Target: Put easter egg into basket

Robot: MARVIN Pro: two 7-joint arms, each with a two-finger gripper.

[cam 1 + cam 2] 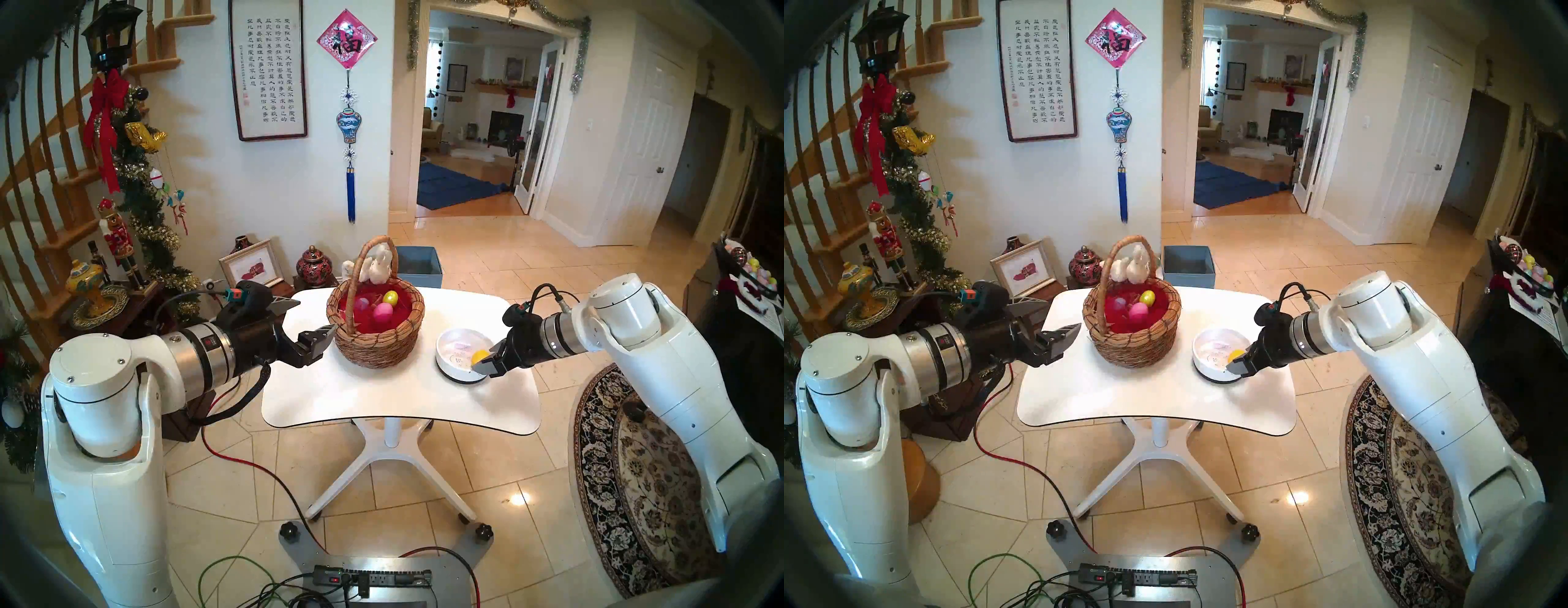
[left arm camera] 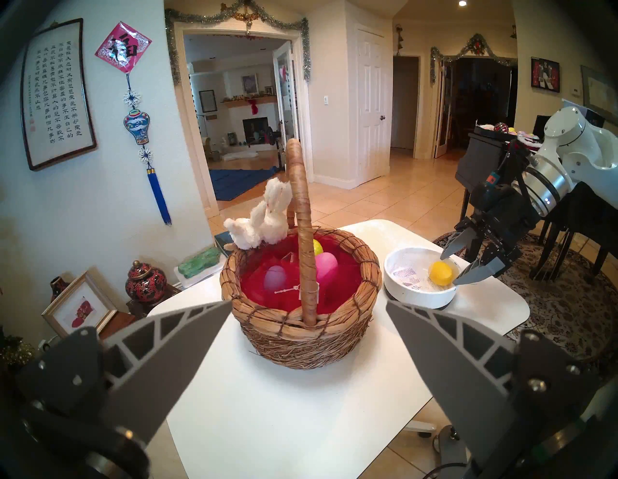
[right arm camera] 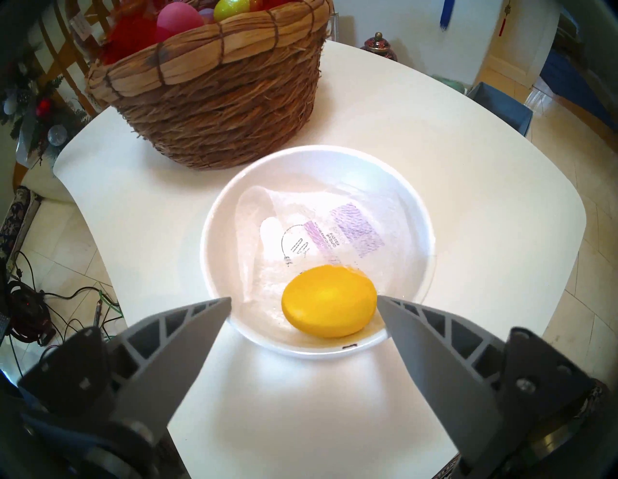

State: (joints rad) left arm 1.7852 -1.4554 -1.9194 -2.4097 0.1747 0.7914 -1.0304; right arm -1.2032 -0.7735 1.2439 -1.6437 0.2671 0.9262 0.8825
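Observation:
The brown wicker basket (image 1: pixel 375 344) with a tall handle, red lining and a white plush bunny (image 1: pixel 377 263) stands on the white table (image 1: pixel 382 403). It holds a yellow-green, a pink (image 1: pixel 382 313) and a pale purple egg. A yellow egg (image 1: pixel 480 356) lies in the low white bowl (image 1: pixel 449 373) to the basket's right. My right gripper (image 1: pixel 483 360) is open, its fingers on either side of that egg (image 3: pixel 329 311) over the bowl's near rim (image 3: pixel 301 354); one fingertip (image 3: pixel 384 302) is right at the egg. My left gripper (image 1: pixel 317 315) is open and empty, hovering left of the basket (image 2: pixel 301 341).
A blue box (image 1: pixel 418 263) stands on the floor behind the table. A low side table with vases and a framed picture (image 1: pixel 254 265) is at the left. A patterned rug (image 1: pixel 628 488) and a dark stand with more eggs (image 1: pixel 746 276) are at the right.

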